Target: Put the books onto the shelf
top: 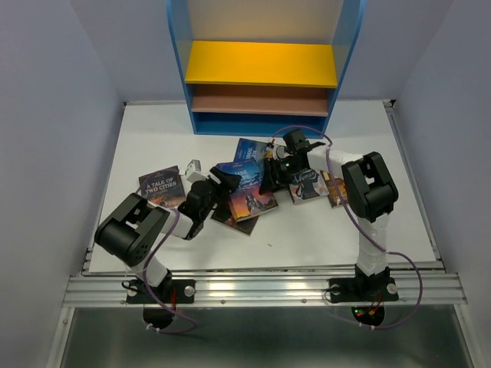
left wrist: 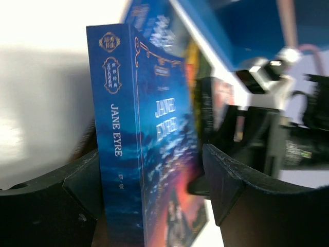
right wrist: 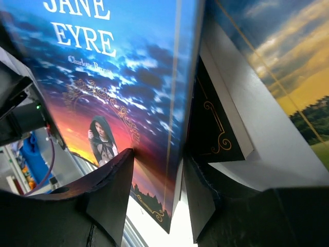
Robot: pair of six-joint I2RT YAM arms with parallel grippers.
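A blue "Jane Eyre" book (left wrist: 123, 128) lies tilted, cover up, between both grippers, among the books (top: 249, 192) at the table's middle. My left gripper (left wrist: 151, 152) is open around its spine end: the left finger is by the spine, the right finger clear of the cover. My right gripper (right wrist: 159, 155) is shut on the opposite edge of that book (right wrist: 118, 77), one finger on the sunset cover, one behind. Other books lie flat: "A Tale of Two Cities" (top: 161, 186), a blue one (top: 251, 149), a dark pink-lettered one (top: 307, 184). The shelf (top: 261, 61) stands at the back.
The small white object (top: 192, 165) left of the book pile is part of my left gripper. An orange-brown book (top: 335, 188) sits under the right arm's forearm. A dark book with gold scrollwork (right wrist: 213, 123) and a landscape cover (right wrist: 277, 51) crowd the right gripper. Walls close in both sides.
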